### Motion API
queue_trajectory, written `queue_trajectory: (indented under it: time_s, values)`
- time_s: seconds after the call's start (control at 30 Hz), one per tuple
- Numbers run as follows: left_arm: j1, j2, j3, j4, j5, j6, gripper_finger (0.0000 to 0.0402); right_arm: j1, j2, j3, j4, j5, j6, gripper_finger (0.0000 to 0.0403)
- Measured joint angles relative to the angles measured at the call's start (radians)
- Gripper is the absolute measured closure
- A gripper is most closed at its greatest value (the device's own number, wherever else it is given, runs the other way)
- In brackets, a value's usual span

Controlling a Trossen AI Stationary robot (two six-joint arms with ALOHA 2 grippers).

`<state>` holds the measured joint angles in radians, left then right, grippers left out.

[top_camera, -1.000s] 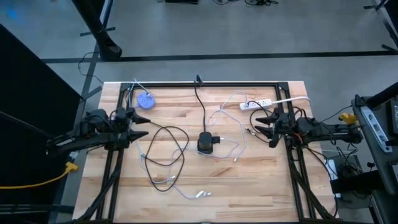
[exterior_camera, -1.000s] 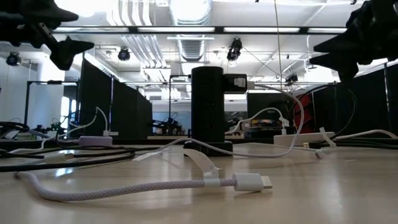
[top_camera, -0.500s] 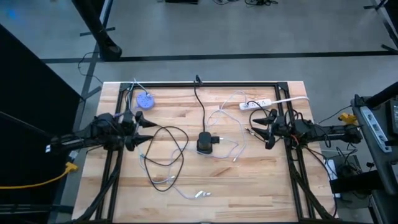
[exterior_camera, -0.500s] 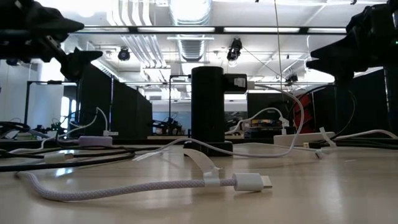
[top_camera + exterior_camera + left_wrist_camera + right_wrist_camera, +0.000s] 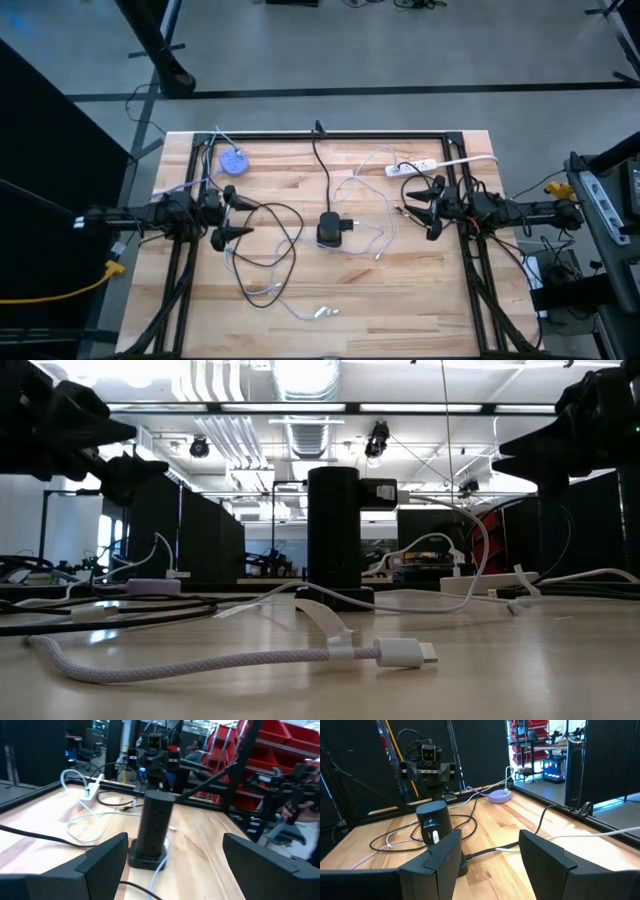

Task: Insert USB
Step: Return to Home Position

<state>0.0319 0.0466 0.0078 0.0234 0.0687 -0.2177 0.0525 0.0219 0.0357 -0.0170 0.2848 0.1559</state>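
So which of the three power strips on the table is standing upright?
The black tower in the middle stands as a column; the round violet one and the long white bar lie flat.

One black tower (image 5: 329, 229), one violet outlet extension (image 5: 233, 162), one white power strip (image 5: 412, 167).

Nothing to read here: no word, number or brand comes through in any view. The black tower outlet (image 5: 328, 228) in the middle of the tabletop (image 5: 420, 290) shows dark sides with outlet sockets. The violet outlet extension (image 5: 233, 162) and the white power strip (image 5: 412, 167) are too small to give up any lettering, and the red shelving (image 5: 280, 742) in the room beyond is too blurred.
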Motion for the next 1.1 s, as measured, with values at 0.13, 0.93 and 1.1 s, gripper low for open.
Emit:
queue_trajectory:
  time_s: [0.13,0.93,1.1]
  values:
    - [0.000,0.012,0.000,-0.004,-0.009,0.024,0.0089,0.000,0.009,0.000,0.000,0.000,-0.036,0.0219]
    - [0.001,0.068,0.000,-0.003,-0.008,-0.027,0.0089,0.000,0.041,0.000,-0.001,-0.005,0.095,0.0219]
    - [0.001,0.074,0.000,-0.003,-0.008,-0.027,0.0089,0.000,0.040,0.000,-0.001,-0.004,0.095,0.0219]
